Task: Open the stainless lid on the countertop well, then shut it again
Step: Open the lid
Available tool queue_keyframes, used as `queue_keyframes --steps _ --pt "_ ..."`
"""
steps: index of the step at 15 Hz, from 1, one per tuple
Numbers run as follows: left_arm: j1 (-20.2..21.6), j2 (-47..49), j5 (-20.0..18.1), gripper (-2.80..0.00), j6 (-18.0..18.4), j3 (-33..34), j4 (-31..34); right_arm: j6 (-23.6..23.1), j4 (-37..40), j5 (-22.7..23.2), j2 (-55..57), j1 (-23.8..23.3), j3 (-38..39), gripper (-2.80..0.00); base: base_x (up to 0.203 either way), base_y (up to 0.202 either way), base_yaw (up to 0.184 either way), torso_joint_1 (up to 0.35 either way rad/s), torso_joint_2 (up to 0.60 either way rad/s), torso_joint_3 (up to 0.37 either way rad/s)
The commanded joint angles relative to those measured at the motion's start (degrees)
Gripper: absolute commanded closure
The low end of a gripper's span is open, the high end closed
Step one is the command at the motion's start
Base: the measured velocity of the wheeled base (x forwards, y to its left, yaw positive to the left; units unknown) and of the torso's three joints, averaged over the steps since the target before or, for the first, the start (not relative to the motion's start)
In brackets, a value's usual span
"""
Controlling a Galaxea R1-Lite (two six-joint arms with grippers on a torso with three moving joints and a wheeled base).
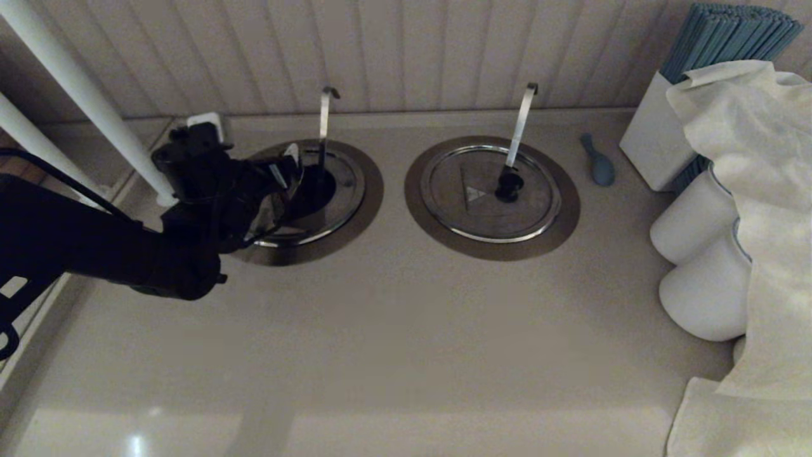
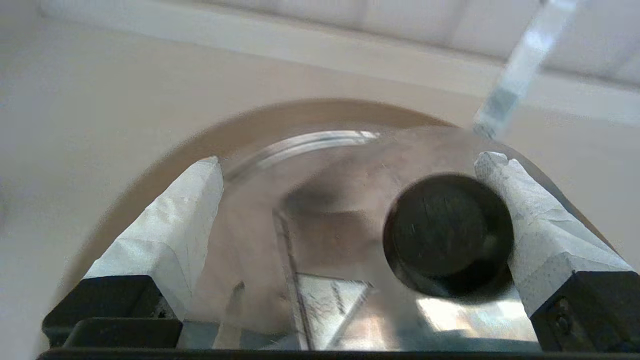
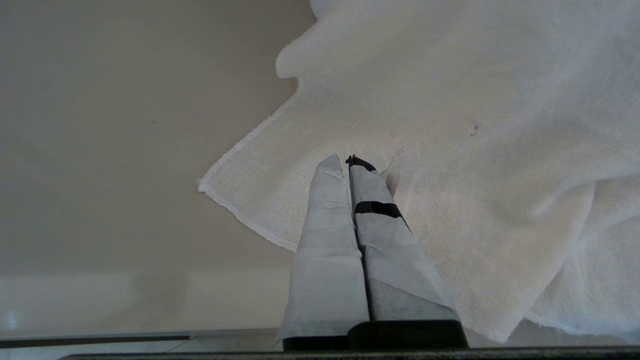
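The stainless lid (image 1: 346, 184) covers the left countertop well, whose brown collar (image 1: 373, 190) rings it; the dark hole is hidden. A slim hook-topped handle (image 1: 325, 120) stands upright through the lid. My left gripper (image 1: 290, 172) reaches over the lid from the left, open. In the left wrist view the black knob (image 2: 447, 232) sits between the taped fingers (image 2: 170, 235), close against one of them, with a wide gap to the other. The triangle mark (image 2: 330, 305), lid (image 2: 330, 200), collar (image 2: 200, 145) and handle (image 2: 520, 70) show there too. My right gripper (image 3: 346, 162) is shut over a white cloth (image 3: 450, 125).
The twin lid (image 1: 491, 193) with a broader slanted handle (image 1: 521, 124) lies to the right. A blue spoon (image 1: 598, 162), a white box of blue sticks (image 1: 660, 127), white cups (image 1: 698, 285) and a draped cloth (image 1: 755, 190) crowd the right side. White poles (image 1: 82, 89) stand at the left.
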Motion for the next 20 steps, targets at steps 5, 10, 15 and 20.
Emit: queue_keyframes --steps 5,10,15,20 --pt "1.8 -1.7 0.0 -2.80 -0.3 0.0 -0.4 0.0 0.0 0.0 0.1 0.0 0.0 0.00 0.000 0.000 0.000 0.000 0.00 0.000" --pt "4.0 -2.0 0.3 -2.80 -1.1 0.2 -0.4 0.0 0.0 0.0 0.1 0.0 0.0 0.00 0.000 0.000 0.000 0.000 0.00 0.000" --pt "7.0 -2.3 0.6 -2.80 -1.2 1.9 -10.0 0.0 0.0 0.0 0.1 0.0 0.0 0.00 0.000 0.000 0.000 0.000 0.00 0.000" --pt "11.0 -5.5 0.4 -2.80 -1.6 2.3 -10.7 0.0 0.0 0.0 0.1 0.0 0.0 0.00 0.000 0.000 0.000 0.000 0.00 0.000"
